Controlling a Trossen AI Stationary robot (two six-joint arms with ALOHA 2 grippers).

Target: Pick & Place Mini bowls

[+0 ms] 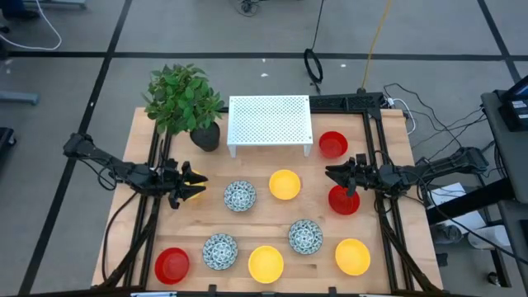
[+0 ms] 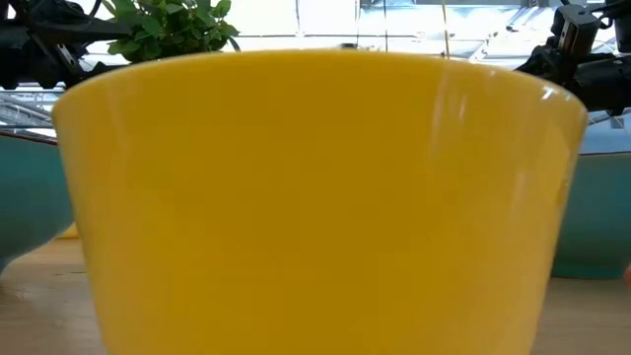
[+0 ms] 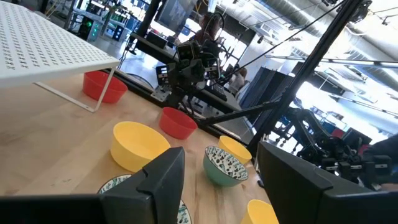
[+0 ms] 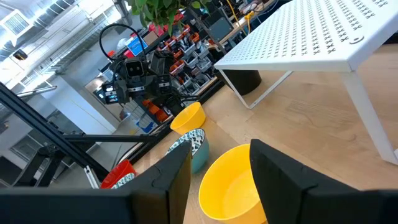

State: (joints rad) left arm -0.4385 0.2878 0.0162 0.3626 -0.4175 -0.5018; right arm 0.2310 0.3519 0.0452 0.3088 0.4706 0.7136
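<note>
Overhead and wrist views of a wooden table [image 1: 388, 140] with ten mini bowls. Left gripper [image 1: 191, 185] hangs at the left side, just over a yellow bowl [image 1: 195, 178] of which only a sliver shows beneath it; its fingers [image 3: 158, 180] stand apart and hold nothing. Right gripper [image 1: 336, 174] hangs at the right side, fingers [image 4: 283, 168] likewise apart and empty, just beside a red bowl [image 1: 344, 200] and below a second red bowl [image 1: 333, 143] that lies next to the white perforated rack [image 1: 270, 122]. Between the two grippers lie a speckled bowl [image 1: 240, 195] and a yellow bowl [image 1: 285, 184]. The front row, left to right: red bowl [image 1: 172, 265], speckled bowl [image 1: 220, 251], yellow bowl [image 1: 266, 263], speckled bowl [image 1: 305, 237] set slightly farther back, yellow bowl [image 1: 352, 256]. All bowls stand upright and apart from one another. A potted plant [image 1: 183, 99] stands at the rack's left. In the low view the front yellow bowl [image 2: 315, 197] fills nearly the whole field.
</note>
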